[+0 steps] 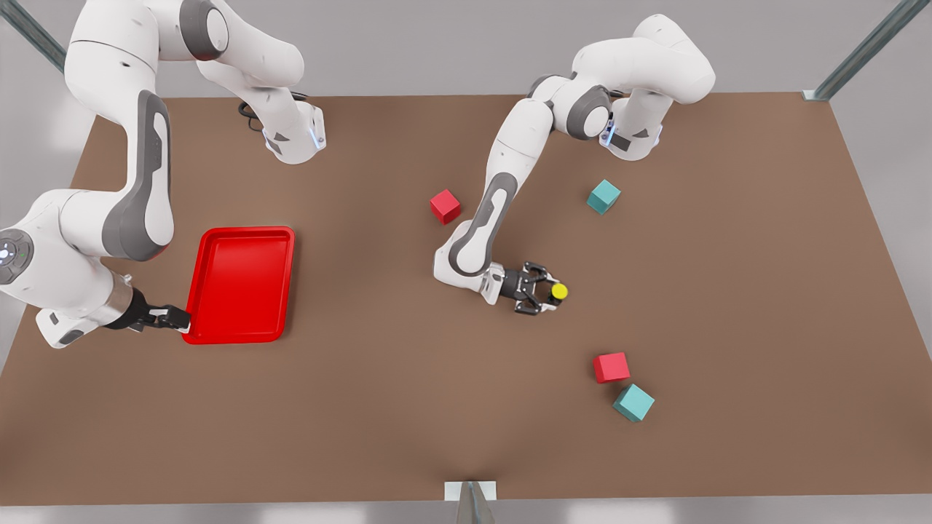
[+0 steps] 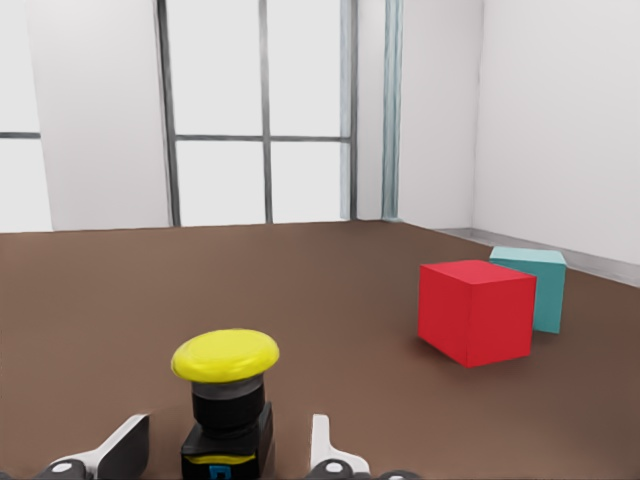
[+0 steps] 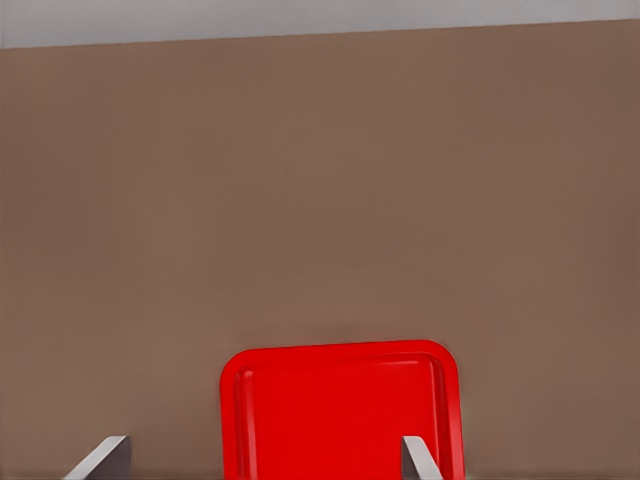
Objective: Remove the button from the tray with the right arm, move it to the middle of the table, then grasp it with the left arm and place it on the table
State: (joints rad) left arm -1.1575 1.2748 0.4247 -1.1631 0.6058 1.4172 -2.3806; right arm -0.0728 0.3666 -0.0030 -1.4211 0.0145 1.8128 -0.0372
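Button (image 1: 558, 292) between open left gripper (image 1: 547, 293)

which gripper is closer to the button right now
Left. The left gripper has the button between its open jaws; the right gripper sits far off at the tray's near corner.

Two red cubes (image 1: 445, 206) (image 1: 611, 367) and two teal cubes (image 1: 603, 196) (image 1: 633, 402) sit scattered apart.
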